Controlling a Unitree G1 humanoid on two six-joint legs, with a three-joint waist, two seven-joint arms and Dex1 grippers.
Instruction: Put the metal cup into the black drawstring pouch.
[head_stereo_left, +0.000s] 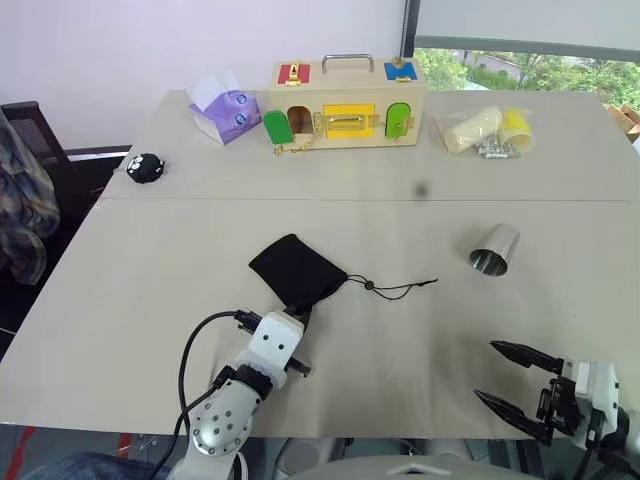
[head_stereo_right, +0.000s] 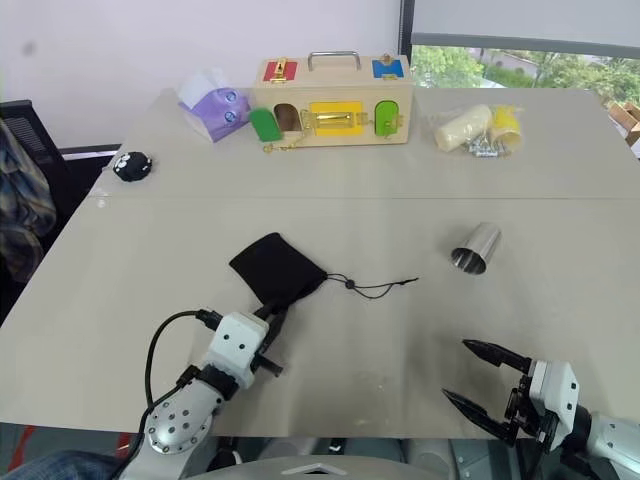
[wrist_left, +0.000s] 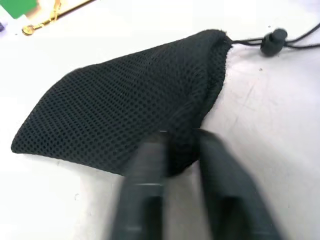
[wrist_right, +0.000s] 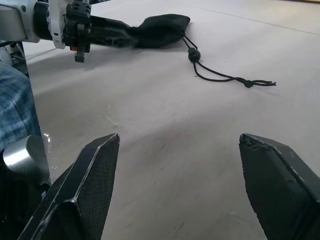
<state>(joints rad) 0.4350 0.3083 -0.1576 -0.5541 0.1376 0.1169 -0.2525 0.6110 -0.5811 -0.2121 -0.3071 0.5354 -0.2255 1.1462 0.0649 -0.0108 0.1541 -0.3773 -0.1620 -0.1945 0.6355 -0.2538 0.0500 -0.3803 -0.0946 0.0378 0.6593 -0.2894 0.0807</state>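
The black drawstring pouch (head_stereo_left: 295, 272) lies flat near the middle of the table, its cord and toggle bead (head_stereo_left: 369, 286) trailing to the right. My left gripper (head_stereo_left: 300, 318) is at the pouch's near edge and shut on the fabric; the left wrist view shows a fold of the mesh pouch (wrist_left: 125, 110) pinched between the fingers. The metal cup (head_stereo_left: 495, 250) lies on its side to the right of the pouch, its mouth facing the table's near edge. My right gripper (head_stereo_left: 485, 370) hovers open at the near right, empty and well short of the cup.
Along the far edge stand a wooden lock box (head_stereo_left: 345, 105), a purple tissue pack (head_stereo_left: 225, 112) and a plastic bag with a pale yellow roll (head_stereo_left: 485, 130). A small black-and-white toy (head_stereo_left: 145, 167) sits far left. A chair with plaid cloth (head_stereo_left: 20, 190) is beside the table.
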